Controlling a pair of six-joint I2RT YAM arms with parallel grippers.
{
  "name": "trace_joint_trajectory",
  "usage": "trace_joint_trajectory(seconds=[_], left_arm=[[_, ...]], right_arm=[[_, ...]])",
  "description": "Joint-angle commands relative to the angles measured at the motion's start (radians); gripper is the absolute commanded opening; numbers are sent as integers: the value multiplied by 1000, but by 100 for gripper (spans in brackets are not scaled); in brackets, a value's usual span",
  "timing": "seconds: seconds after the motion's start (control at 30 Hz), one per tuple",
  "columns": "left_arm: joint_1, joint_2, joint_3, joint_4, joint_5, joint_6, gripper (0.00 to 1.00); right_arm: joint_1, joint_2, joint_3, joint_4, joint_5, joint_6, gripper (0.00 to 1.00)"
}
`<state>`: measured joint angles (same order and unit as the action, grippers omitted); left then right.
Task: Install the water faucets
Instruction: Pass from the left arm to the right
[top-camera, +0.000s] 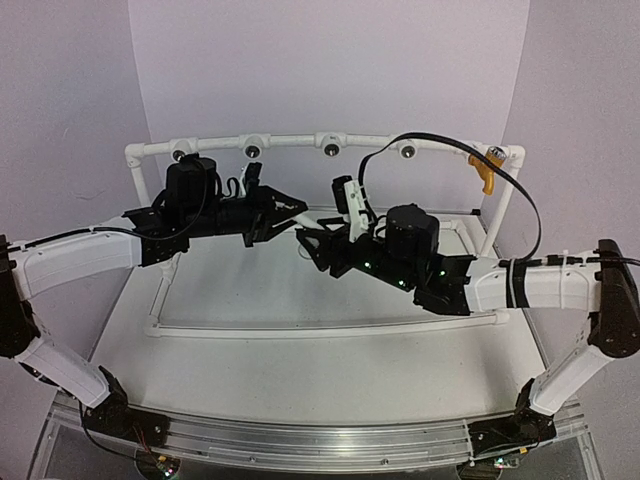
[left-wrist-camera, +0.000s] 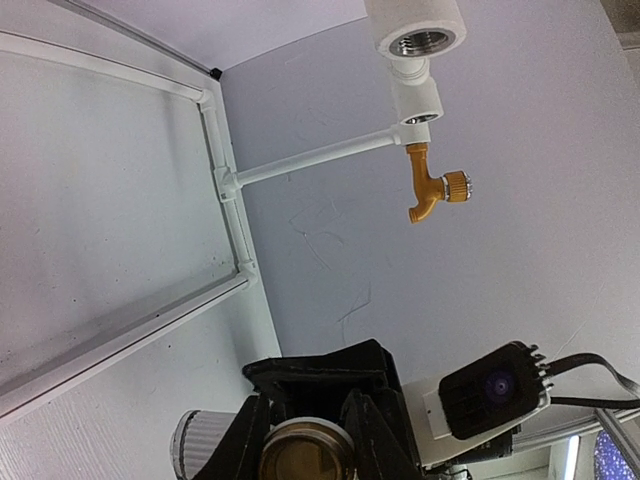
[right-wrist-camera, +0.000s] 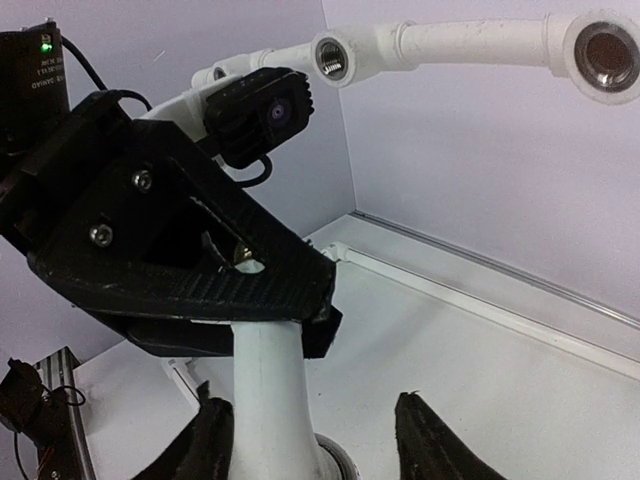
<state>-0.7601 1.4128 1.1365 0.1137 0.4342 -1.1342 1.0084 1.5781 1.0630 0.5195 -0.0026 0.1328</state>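
White faucet (right-wrist-camera: 265, 390) mid-air between both arms, over the surface (top-camera: 330, 350).
Left jaws clamped on it; right jaws half-open, straddling its near end, not gripping. Long axis runs arm to arm. Yellow faucet (left-wrist-camera: 432, 190) hangs from the pipe frame (top-camera: 290, 141); empty sockets (right-wrist-camera: 333, 55) lie beyond.

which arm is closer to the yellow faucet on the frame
Right. The right arm passes just below the yellow faucet; the left arm sits at the opposite end.
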Motion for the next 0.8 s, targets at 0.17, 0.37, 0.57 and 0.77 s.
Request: trace_joint_trajectory(seconds=[0.17,0.37,0.57,0.77], left_arm=[[13,-57,-21,86,28,-18,0],[19,-55,-26,94,37,-12,1],[30,-74,-44,92,16,51,44],[80,-131,-136,34,-54,195,87]], right_arm=[[-1,33,1,204,-12,-43,31],[-1,31,1,212,-23,-54,0],[-1,-16,-46,156,65,-60,0],[-2,-108,-18,-183,330,-57,0]])
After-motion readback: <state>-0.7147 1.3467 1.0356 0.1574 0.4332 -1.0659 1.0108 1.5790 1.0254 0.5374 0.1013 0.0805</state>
